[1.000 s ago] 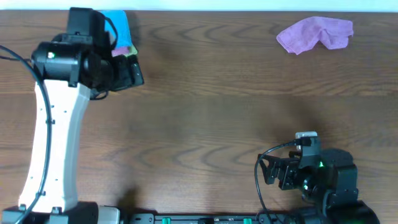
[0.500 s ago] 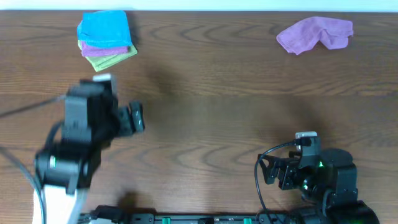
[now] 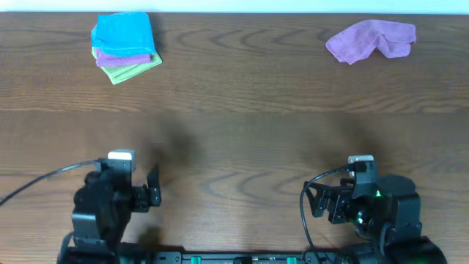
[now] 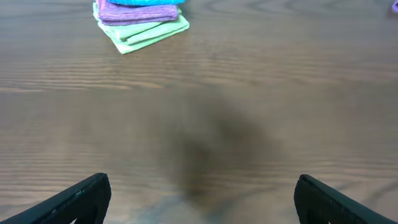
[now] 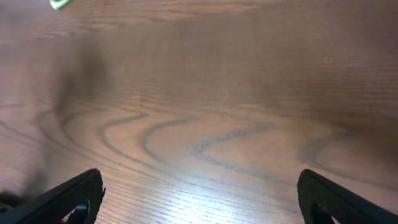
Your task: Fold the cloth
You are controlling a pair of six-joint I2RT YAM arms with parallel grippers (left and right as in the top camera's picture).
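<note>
A crumpled purple cloth (image 3: 371, 39) lies at the far right of the table. A stack of folded cloths (image 3: 124, 45), blue on purple on green, sits at the far left; it also shows at the top of the left wrist view (image 4: 142, 18). My left gripper (image 3: 154, 190) is open and empty near the front left edge, far from both. My right gripper (image 3: 314, 199) is open and empty near the front right edge. In both wrist views the fingers (image 4: 199, 199) (image 5: 199, 196) stand wide apart over bare wood.
The brown wooden table (image 3: 242, 125) fills the view. A black cable (image 3: 44, 180) trails from the left arm at the front left. The arm bases sit along the front edge.
My left arm has drawn back from the folded stack at the far left to the front left edge, leaving the stack uncovered. The right arm has not moved.
</note>
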